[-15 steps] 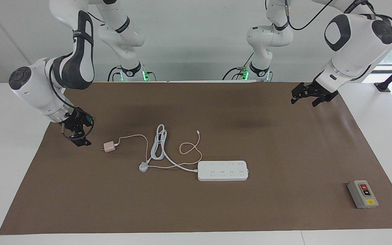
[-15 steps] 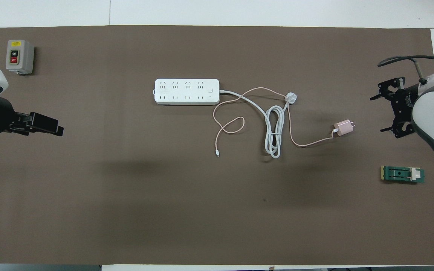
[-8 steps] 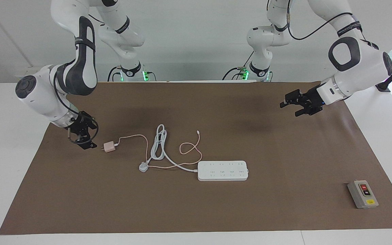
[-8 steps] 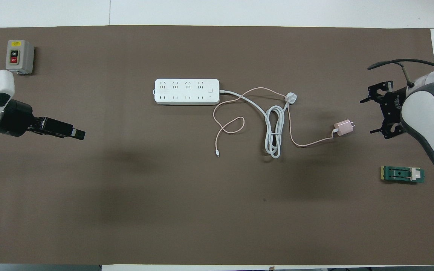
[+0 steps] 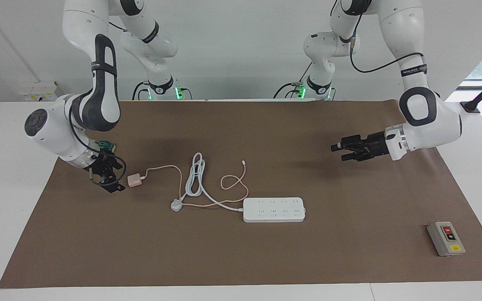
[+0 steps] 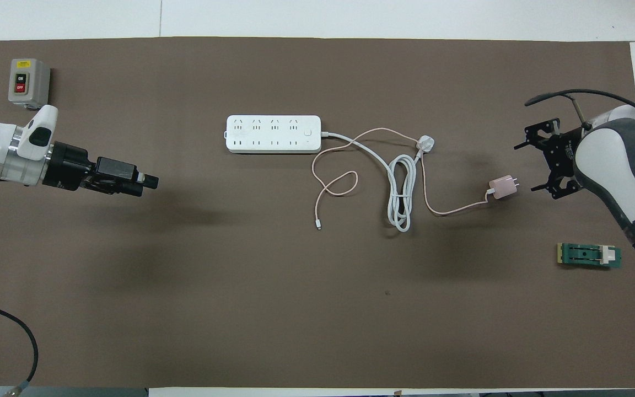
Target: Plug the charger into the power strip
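- Right gripper [image 5: 117, 180], jaws open, has closed in on the charger [image 5: 133, 180], still above and beside it.
- Left gripper [image 5: 336, 151], jaws open, has advanced over the worktop [image 5: 349, 200] toward the strip [image 5: 274, 209].

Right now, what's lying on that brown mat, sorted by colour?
White: 1, the power strip with its cord and plug
Pink: 1, the charger with its cable
Grey: 1, the button box
Green: 1, the small board
Total: 4

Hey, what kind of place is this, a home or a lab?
Most likely a robotics lab: two white arms mounted at a table with a brown mat, and test items on it, a power strip, a charger and a grey button box.
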Tool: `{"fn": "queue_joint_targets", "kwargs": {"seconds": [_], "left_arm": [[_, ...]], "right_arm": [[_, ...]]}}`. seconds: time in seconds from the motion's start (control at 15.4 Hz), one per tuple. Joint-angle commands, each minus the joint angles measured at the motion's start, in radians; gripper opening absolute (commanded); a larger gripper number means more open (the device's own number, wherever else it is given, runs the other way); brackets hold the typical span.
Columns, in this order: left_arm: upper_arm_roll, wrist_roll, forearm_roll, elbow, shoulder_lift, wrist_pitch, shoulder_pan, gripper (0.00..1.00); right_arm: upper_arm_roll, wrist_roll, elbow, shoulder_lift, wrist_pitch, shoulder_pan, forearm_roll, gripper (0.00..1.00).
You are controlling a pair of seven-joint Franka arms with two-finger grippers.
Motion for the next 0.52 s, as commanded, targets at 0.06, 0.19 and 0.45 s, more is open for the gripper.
{"fn": "queue_joint_targets", "kwargs": {"seconds": [0.06, 0.19, 0.45], "left_arm": [[-0.010, 0.015, -0.148, 0.001, 0.049, -0.088, 0.058, 1.00], [-0.010, 0.015, -0.180, 0.001, 0.057, -0.143, 0.069, 1.00], [-0.010, 0.017, -0.273, -0.020, 0.069, -0.208, 0.067, 1.00]], "right_arm": [[0.005, -0.038, -0.014, -0.001, 0.027, -0.003, 0.025, 1.00], [0.005, -0.038, -0.040, -0.006, 0.046, -0.003, 0.025, 1.00], [0.005, -0.038, -0.091, -0.012, 0.097, -0.008, 0.063, 1.00]]}}
